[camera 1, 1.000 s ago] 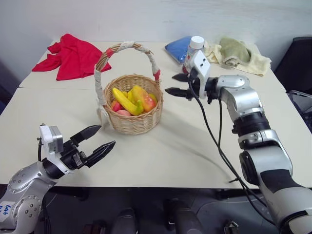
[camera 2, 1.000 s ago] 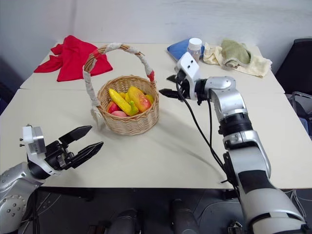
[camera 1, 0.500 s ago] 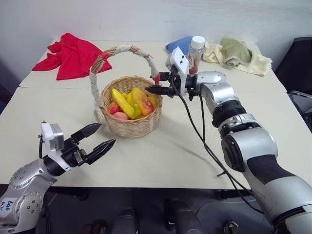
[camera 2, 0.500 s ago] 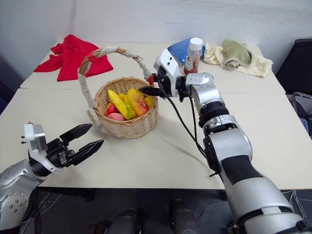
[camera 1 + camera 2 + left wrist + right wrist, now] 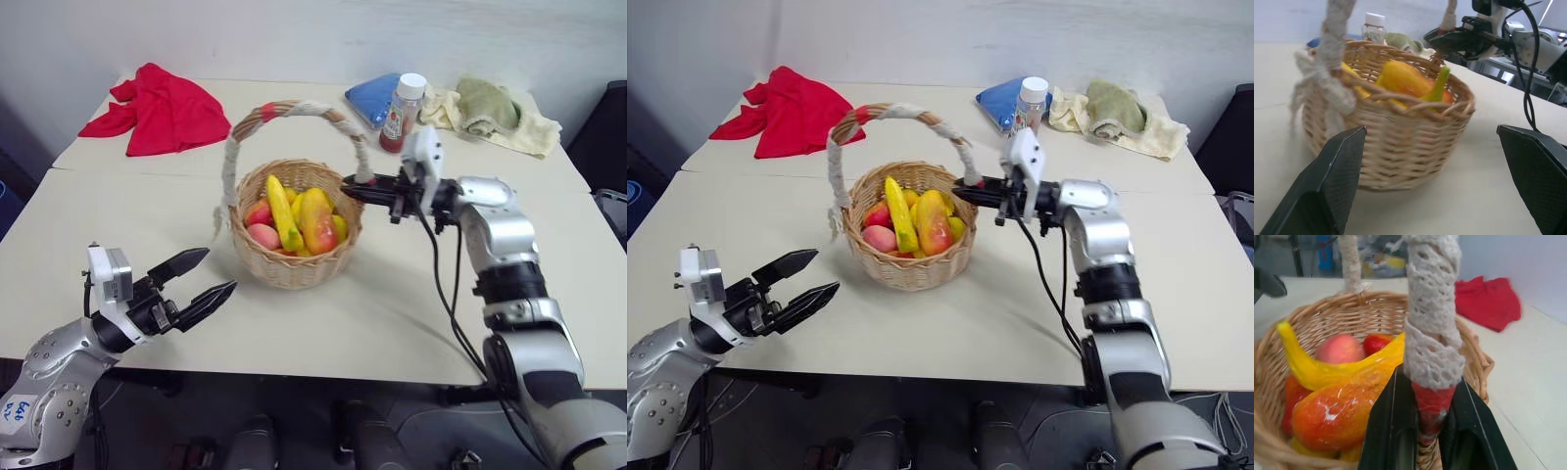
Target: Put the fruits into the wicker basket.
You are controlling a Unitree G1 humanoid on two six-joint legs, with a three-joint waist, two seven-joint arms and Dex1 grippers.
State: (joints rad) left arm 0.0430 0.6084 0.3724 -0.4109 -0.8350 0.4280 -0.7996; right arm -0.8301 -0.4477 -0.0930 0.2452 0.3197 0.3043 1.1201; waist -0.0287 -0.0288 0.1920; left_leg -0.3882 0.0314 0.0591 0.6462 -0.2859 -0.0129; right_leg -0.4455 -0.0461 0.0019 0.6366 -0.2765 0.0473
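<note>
the wicker basket (image 5: 297,250) sits just left of the middle of the frame in the head views, on the pale worktop (image 5: 392,313), with its cloth-wrapped handle (image 5: 294,110) arching over it. inside lie the fruits — the yellow banana (image 5: 282,211) running front to back and the orange-red mango (image 5: 317,223) just to its right, touching it, with a pinkish round fruit (image 5: 265,235) and other pieces packed around them.

the right gripper (image 5: 359,187) reaches in from the right of the frame, level, pointing toward the basket. its fingers (image 5: 1391,431) are clamped on the red end of the handle where it meets the rim, as the right wrist view shows: the two black fingers stand on either side of the red wrap, pressed against it, with the white lace just above.

the left gripper (image 5: 201,281) hangs at the lower left of the frame, in front of the basket and apart from it. its fingers (image 5: 1327,181) are spread wide and hold nothing — the basket shows between them in the left wrist view.

along the upper edge of the worktop: a red cloth (image 5: 167,108) at upper left, and at upper right a blue pouch (image 5: 374,98), a red bottle with a white cap (image 5: 402,110) and a yellowish-green towel (image 5: 495,113), all well apart from the basket.
</note>
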